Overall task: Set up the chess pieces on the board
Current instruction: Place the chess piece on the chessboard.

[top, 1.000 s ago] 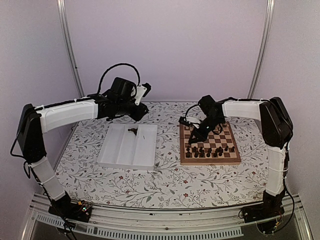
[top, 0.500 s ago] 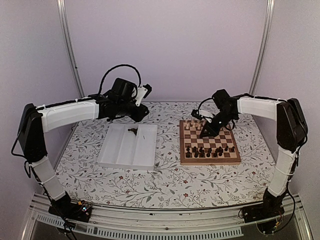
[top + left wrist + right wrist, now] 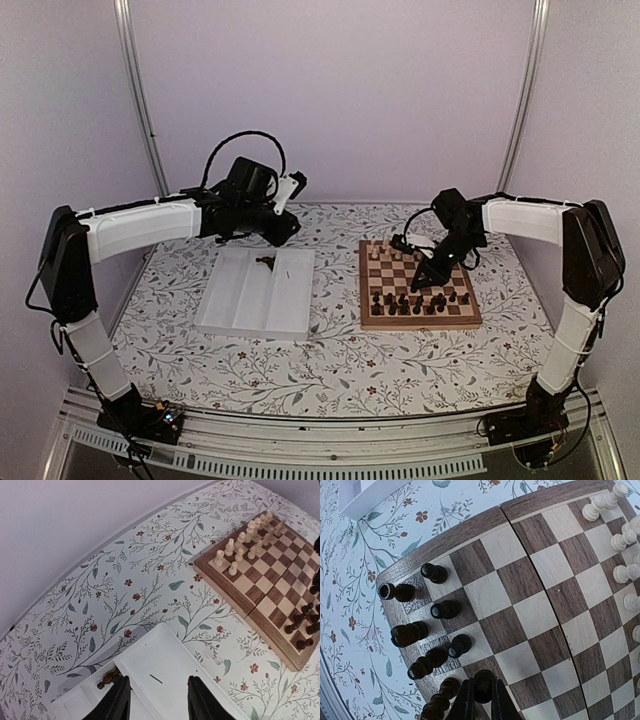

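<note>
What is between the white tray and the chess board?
Just bare flowery tablecloth lies between the white tray and the board. The top view shows it best.

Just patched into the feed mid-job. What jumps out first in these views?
The right gripper is low over the board, pinching one dark piece beside the other dark chess pieces crowding its near edge, while pale pieces line the far edge. To the left, the open left gripper hangs above a white tray where two stray dark pieces lie together.
</note>
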Available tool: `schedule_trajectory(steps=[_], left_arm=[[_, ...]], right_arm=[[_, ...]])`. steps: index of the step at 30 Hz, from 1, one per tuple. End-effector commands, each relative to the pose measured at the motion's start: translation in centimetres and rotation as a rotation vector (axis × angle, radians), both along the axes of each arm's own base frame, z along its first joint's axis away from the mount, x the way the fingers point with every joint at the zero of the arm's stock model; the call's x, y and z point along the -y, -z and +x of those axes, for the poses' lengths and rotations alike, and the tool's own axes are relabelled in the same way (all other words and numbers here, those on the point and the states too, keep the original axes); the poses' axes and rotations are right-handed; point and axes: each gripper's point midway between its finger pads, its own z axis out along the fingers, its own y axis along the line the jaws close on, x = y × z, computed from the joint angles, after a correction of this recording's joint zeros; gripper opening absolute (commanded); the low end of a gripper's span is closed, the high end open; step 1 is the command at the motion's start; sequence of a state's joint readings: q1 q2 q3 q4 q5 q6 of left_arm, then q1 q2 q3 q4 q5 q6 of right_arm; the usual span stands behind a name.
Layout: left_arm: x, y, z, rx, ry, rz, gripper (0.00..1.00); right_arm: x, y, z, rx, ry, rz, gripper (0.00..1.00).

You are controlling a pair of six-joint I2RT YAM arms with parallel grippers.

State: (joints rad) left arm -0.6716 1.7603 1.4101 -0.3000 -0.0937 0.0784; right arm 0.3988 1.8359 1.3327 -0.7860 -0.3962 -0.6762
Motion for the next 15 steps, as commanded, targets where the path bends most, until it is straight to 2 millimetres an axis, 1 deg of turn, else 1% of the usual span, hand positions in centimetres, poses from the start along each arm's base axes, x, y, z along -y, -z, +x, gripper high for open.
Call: schedule_trajectory(steps=[1, 11, 15], left_arm=[[0.9, -0.3, -0.1, 0.003, 0.025, 0.005, 0.42], [1.1, 0.5, -0.2, -0.014, 0.03, 0.022, 0.42], [1.1, 0.5, -0.2, -0.014, 0.03, 0.024, 0.42]], right_arm=[[0.1, 0.3, -1.1, -0.033, -0.026, -0.002, 0.09], [0.1, 1.6, -1.5, -0.079, -0.034, -0.015, 0.1], [0.2, 2.2, -1.6, -0.092, -0.035, -0.022, 0.1]])
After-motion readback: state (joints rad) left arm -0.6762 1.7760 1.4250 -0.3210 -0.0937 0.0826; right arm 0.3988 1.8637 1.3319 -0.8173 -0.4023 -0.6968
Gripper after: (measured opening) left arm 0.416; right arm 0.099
